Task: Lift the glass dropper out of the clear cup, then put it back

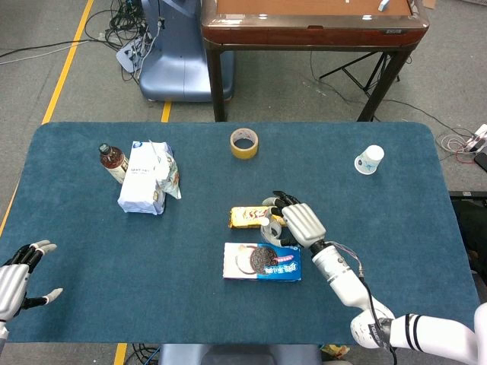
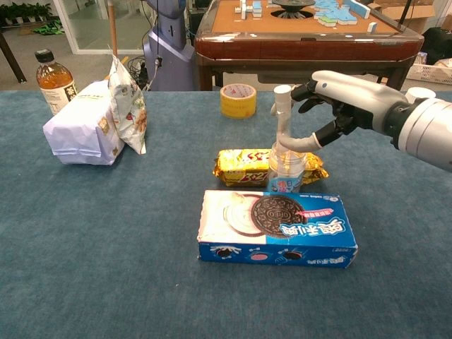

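Note:
The clear cup (image 2: 286,171) stands on the blue table (image 2: 106,247), just behind a cookie box. The glass dropper (image 2: 283,113) rises nearly upright out of the cup, white bulb on top. My right hand (image 2: 349,99) reaches in from the right and pinches the dropper, thumb against the stem just above the rim, a finger by the bulb. From the head view the right hand (image 1: 301,221) covers most of the cup (image 1: 270,229), and the dropper is barely visible. My left hand (image 1: 17,280) lies open at the table's near left edge, holding nothing.
A blue cookie box (image 2: 277,229) lies in front of the cup and a yellow snack pack (image 2: 236,166) behind it. A tape roll (image 2: 238,100) sits farther back. A white bag (image 2: 85,131) and a bottle (image 2: 55,78) stand far left, a paper cup (image 1: 369,160) far right.

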You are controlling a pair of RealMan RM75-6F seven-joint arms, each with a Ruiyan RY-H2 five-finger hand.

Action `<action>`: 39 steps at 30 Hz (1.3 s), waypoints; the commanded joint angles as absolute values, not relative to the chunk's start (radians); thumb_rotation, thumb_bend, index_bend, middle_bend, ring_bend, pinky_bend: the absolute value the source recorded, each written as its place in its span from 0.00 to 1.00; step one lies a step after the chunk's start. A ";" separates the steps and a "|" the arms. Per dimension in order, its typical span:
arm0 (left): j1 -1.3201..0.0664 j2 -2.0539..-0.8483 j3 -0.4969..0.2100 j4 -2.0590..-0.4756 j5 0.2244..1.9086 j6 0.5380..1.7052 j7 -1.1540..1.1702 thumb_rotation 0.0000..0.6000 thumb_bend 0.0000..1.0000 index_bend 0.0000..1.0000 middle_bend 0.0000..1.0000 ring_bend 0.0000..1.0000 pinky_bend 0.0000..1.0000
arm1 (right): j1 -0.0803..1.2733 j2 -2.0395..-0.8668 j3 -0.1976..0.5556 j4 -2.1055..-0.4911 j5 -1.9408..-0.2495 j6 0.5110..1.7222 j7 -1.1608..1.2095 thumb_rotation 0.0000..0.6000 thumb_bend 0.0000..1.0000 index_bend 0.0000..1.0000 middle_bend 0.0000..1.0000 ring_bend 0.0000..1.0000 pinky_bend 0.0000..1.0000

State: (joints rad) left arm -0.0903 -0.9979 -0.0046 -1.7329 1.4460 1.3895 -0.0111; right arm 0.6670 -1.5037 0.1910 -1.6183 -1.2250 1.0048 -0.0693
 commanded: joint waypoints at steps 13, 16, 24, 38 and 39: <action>-0.092 -0.999 -0.005 -1.733 1.442 1.384 -0.004 1.00 0.13 0.22 0.17 0.13 0.32 | 0.641 -1.425 0.209 -1.726 -1.304 1.102 -0.108 1.00 0.44 0.56 0.26 0.09 0.15; -0.093 -1.001 -0.005 -1.733 1.439 1.382 0.000 1.00 0.13 0.22 0.17 0.13 0.32 | 0.630 -1.402 0.213 -1.751 -1.319 1.120 -0.088 1.00 0.44 0.57 0.28 0.09 0.15; -0.096 -1.005 -0.005 -1.734 1.433 1.374 0.014 1.00 0.13 0.22 0.17 0.13 0.32 | 0.599 -1.342 0.215 -1.790 -1.369 1.168 -0.038 1.00 0.45 0.58 0.36 0.15 0.16; -0.100 -1.012 -0.002 -1.737 1.429 1.365 0.031 1.00 0.13 0.22 0.18 0.13 0.32 | 0.542 -1.264 0.202 -1.795 -1.444 1.238 0.082 1.00 0.47 0.62 0.52 0.31 0.25; -0.100 -1.012 -0.002 -1.737 1.428 1.364 0.032 1.00 0.13 0.22 0.18 0.13 0.32 | 0.538 -1.259 0.199 -1.793 -1.450 1.241 0.094 1.00 0.48 0.62 0.52 0.32 0.25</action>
